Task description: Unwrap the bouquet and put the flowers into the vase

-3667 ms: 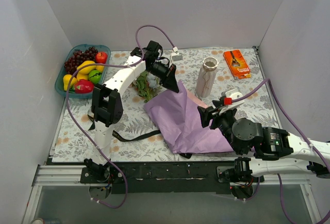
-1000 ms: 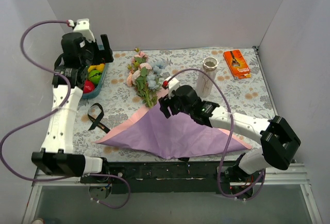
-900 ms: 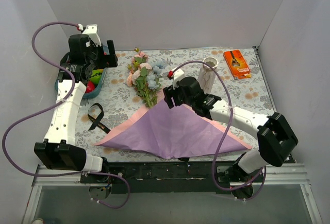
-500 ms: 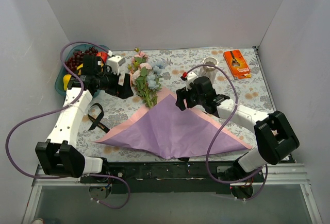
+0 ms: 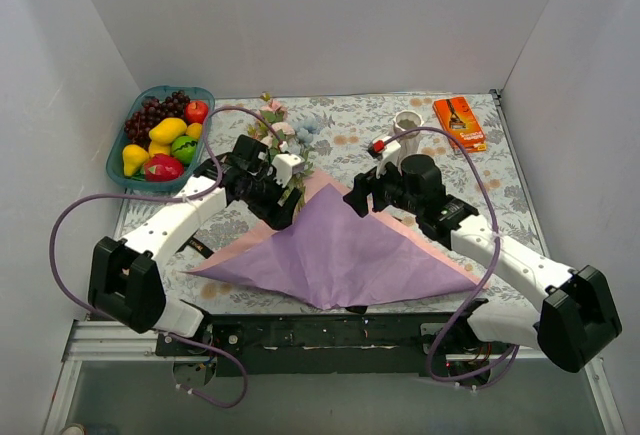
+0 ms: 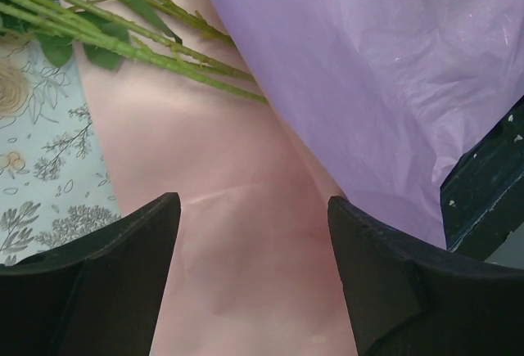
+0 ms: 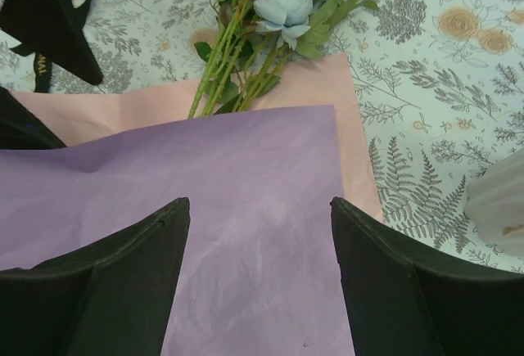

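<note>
The bouquet lies unwrapped: its paper (image 5: 340, 255) is spread flat, purple side up with a pink edge showing. The flowers (image 5: 285, 140), pink and pale blue on green stems, lie at the paper's far corner. My left gripper (image 5: 283, 207) hangs open just over the pink paper (image 6: 246, 168), with the stems (image 6: 123, 37) right in front of its fingertips and nothing between them. My right gripper (image 5: 352, 200) is open above the purple sheet (image 7: 262, 209), facing the blooms (image 7: 278, 8). The cream vase (image 5: 407, 120) stands upright behind the right arm, which hides part of it.
A teal tray of fruit (image 5: 120, 155) sits at the back left. An orange box (image 5: 458, 122) lies at the back right. White walls close in the table on three sides. The vase's side (image 7: 499, 209) is at the right wrist view's right edge.
My left arm has swung from above the fruit tray down to the stems, and its jaws have opened wide. My right gripper has drawn back to the right, toward the vase.
</note>
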You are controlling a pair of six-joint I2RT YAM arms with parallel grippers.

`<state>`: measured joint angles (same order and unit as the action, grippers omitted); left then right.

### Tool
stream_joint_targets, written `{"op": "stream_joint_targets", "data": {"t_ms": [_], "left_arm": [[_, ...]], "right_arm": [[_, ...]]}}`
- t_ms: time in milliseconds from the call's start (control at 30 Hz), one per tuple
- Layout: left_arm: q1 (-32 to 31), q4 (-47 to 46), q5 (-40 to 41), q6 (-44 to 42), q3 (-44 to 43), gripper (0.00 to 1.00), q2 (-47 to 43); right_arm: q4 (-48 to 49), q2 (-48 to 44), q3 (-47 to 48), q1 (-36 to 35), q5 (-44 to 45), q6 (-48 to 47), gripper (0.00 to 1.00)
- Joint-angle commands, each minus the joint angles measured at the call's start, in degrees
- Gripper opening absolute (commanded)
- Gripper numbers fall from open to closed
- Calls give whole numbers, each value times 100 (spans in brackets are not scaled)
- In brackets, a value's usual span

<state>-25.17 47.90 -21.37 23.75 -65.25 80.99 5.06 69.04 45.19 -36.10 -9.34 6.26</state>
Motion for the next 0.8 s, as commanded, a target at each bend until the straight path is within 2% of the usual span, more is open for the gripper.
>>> {"op": "stream_joint_targets", "data": {"t_ms": [0,133,300,400,433,567,633,667,767], "left_arm": [[-164,-342,264,183,-14,71,276],[-173,-334,519,-80,92,70,496],[-173,-290,-77,-317,83,61,304],[-173,-281,-894,-616,13,62,-11],[-173,-299,-1392,-721,21,63,-109],[-173,-615,-2449,-1143,468,67,-715],[-173,-379,-2836,-1451,487,72,-629],[-173,-160,-3204,-1539,505,72,-620],[-190,26,-3566,-1873,680,73,-926]], "right_arm": [[83,-469,33,-47,-15,59,77],[-154,-908,200,-64,47,59,77],[-374,-1208,385,-64,91,16,77],[-497,-1270,508,-73,125,-64,77],[-497,-1305,526,-73,143,-72,77],[-752,-1436,640,-73,240,-99,77],[-813,-1550,667,-64,258,-108,77],[-848,-1586,684,-73,275,-142,77],[-1077,-1691,807,-73,389,-257,78]]}}
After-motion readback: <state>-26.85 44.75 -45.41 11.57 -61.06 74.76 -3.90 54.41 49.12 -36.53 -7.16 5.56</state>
